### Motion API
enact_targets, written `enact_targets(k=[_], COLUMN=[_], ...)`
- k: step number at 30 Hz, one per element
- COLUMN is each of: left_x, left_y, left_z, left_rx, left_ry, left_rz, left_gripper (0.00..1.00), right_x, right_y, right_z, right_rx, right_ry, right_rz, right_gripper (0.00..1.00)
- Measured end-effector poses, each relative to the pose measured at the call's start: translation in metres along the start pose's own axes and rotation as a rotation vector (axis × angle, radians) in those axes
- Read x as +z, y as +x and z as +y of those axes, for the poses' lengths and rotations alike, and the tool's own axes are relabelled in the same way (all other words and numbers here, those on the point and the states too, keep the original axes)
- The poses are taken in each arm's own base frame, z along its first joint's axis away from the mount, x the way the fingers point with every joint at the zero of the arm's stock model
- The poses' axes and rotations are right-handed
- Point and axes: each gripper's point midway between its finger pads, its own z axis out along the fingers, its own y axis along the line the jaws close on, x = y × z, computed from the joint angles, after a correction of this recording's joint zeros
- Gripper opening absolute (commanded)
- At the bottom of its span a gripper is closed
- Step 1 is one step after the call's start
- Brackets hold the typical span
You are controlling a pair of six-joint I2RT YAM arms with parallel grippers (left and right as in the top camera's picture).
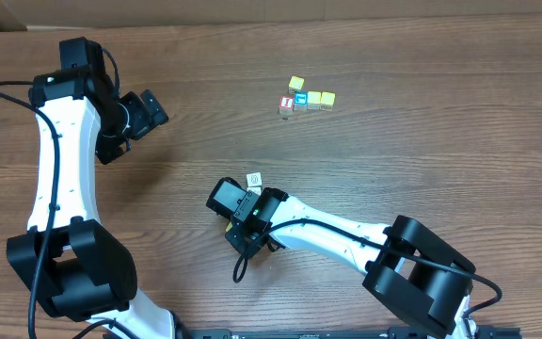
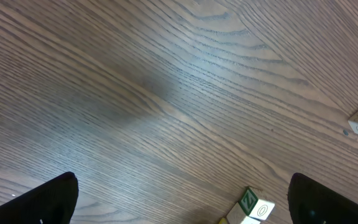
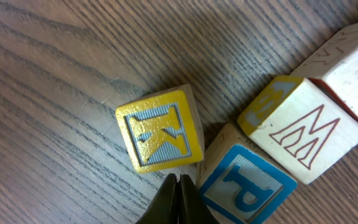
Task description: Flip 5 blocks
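Note:
In the right wrist view a yellow block with a "K" (image 3: 160, 129) lies face up, and a blue "P" block (image 3: 247, 186) sits just right of it. Two whitish blocks with faint drawings (image 3: 303, 127) (image 3: 356, 68) lie beyond. My right gripper (image 3: 180, 185) is shut and empty, its tips low between the K and P blocks. In the left wrist view a green "Z" block (image 2: 248, 200) and a whitish block (image 2: 261, 210) show at the bottom edge. My left gripper (image 2: 182, 199) is open above bare table, far from them at the upper left (image 1: 149, 111).
A separate cluster of yellow, blue-faced and red-lettered cubes (image 1: 307, 99) sits at the back right. My right arm (image 1: 327, 231) stretches across the middle of the table. One whitish block (image 1: 254, 178) shows just beyond its wrist.

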Motion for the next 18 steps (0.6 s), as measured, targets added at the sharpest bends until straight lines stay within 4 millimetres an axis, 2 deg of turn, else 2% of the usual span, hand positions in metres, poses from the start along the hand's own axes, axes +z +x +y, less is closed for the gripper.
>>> enact_targets(k=[10, 18], left_x=[0.0, 0.0], left_y=[0.0, 0.0], left_z=[0.0, 0.0], left_rx=[0.0, 0.0], left_ry=[-0.001, 0.0], left_rz=[0.0, 0.0], left_gripper=[1.0, 1.0], right_x=[-0.001, -0.025], right_y=[-0.002, -0.041], right_z=[0.002, 0.015], right_rx=[0.0, 0.016], right_ry=[-0.01, -0.047], right_rz=[-0.002, -0.117], right_gripper=[0.04, 0.07])
